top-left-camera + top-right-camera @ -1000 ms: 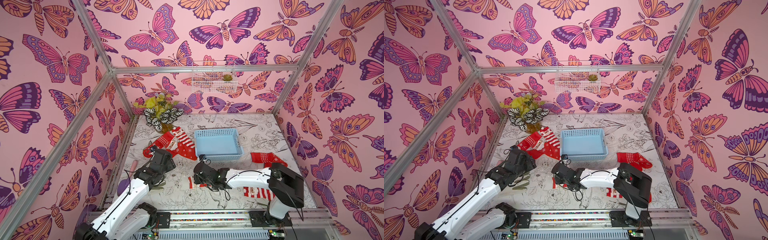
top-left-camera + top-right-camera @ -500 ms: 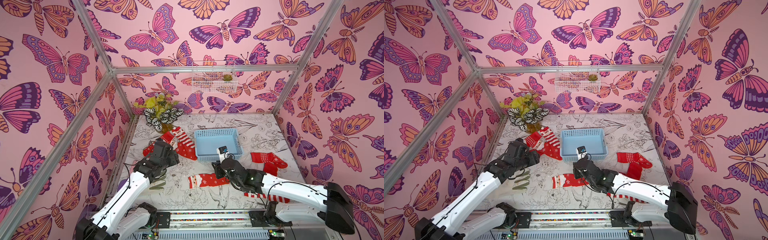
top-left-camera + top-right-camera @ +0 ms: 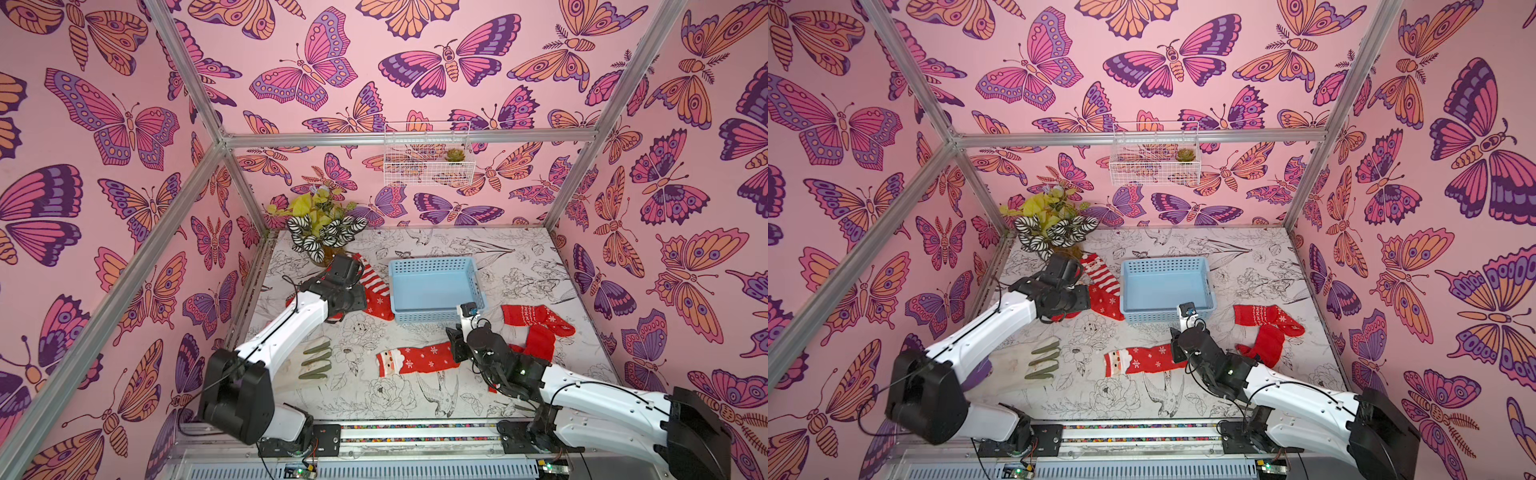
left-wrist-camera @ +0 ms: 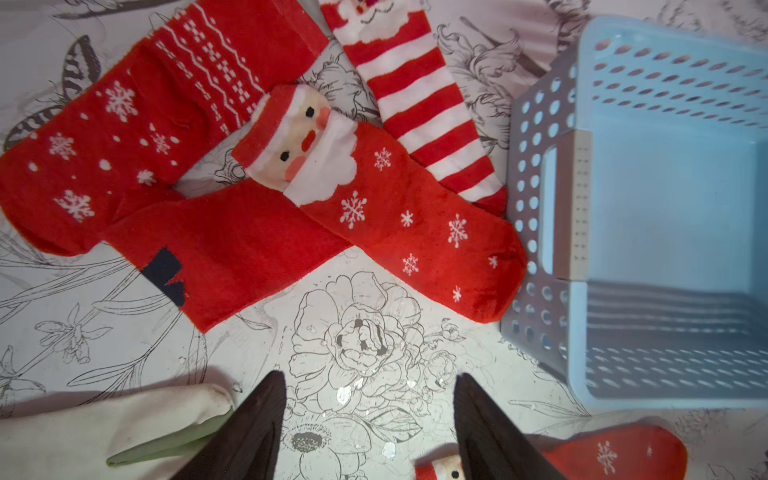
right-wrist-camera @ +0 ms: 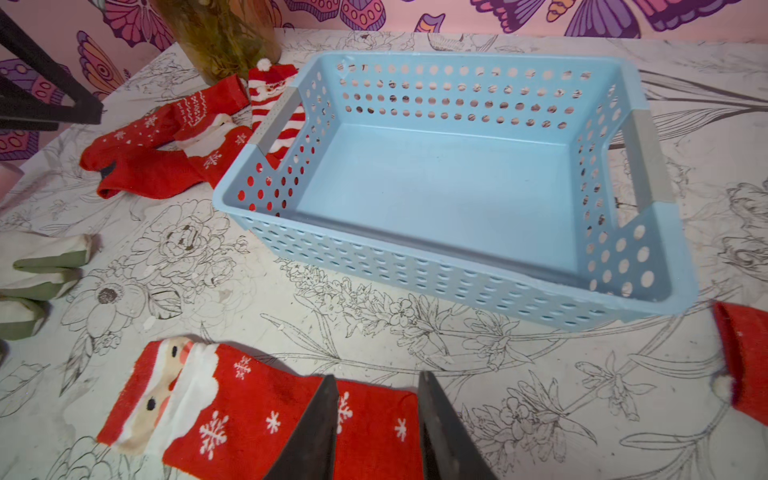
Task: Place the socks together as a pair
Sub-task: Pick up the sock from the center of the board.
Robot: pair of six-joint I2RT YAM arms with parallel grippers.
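Left wrist view: with left gripper [image 4: 369,376] wide, pinch only fleecy red Santa-snowflake sock [image 4: 399,216] at nine o'clock of pale-blue plastic basket [image 4: 536,208]; right gripper [image 5: 378,374] narrowly parted over twin [image 5: 232,419].

Left arm [image 3: 291,324] partly hides sock pile [image 3: 376,297]

Santa-faced snowflake sock [image 4: 399,224] atop plain red sock [image 4: 232,253], just beside blue basket [image 4: 540,104]; jaws apart over floral tabletop [image 4: 353,332].

Floral-print table [image 3: 415,399], red socks [image 3: 419,359], blue basket [image 3: 432,262], glove [image 3: 316,362], potted plant [image 3: 320,232]
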